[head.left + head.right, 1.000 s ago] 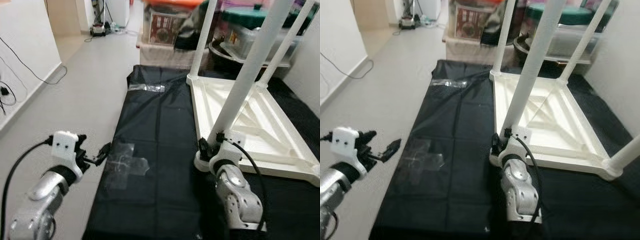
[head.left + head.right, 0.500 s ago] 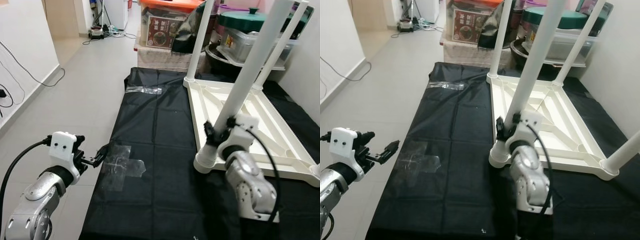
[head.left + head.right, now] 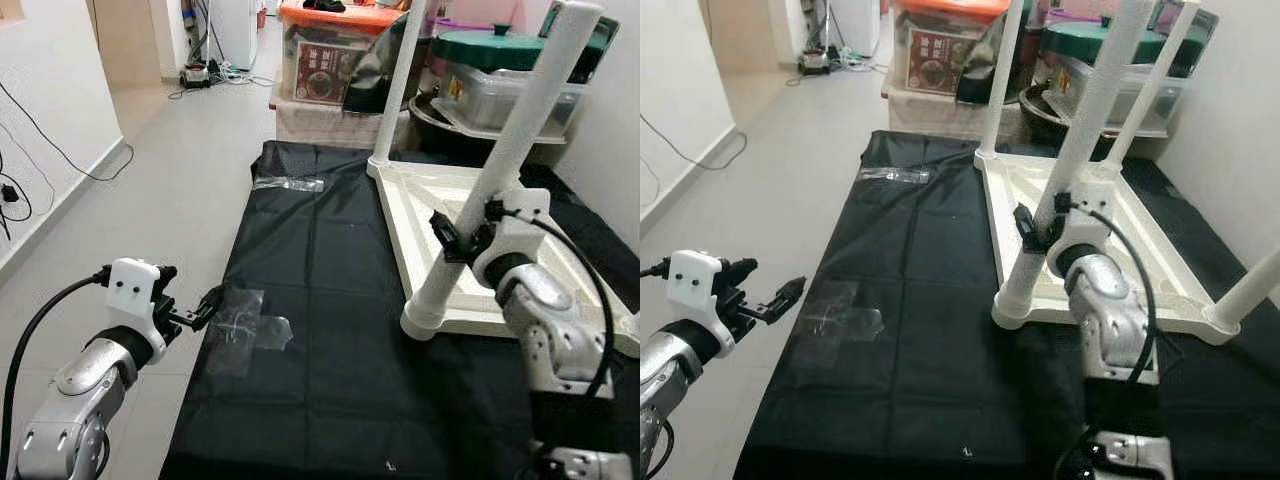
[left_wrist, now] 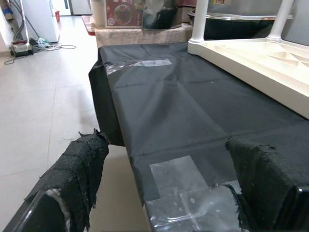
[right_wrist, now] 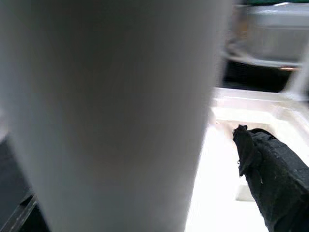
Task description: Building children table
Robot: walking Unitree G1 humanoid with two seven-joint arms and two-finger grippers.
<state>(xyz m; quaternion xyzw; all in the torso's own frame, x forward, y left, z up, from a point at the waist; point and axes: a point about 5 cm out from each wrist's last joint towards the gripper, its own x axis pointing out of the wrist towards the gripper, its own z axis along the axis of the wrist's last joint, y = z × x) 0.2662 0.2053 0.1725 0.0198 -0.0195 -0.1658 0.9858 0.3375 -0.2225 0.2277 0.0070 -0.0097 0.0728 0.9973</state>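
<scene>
The upturned table (image 3: 470,215) lies on the black sheet (image 3: 310,270). The right claw (image 3: 458,238) grasps the near leg (image 3: 500,170) midway; keep it square to the socket. The left claw (image 3: 205,305) hovers released beside the sheet's edge.

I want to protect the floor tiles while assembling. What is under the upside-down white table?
The white table lies upside down on a black sheet spread over a raised work table above the tiled floor. Clear tape patches the sheet. What lies beneath the tabletop itself is covered.
</scene>
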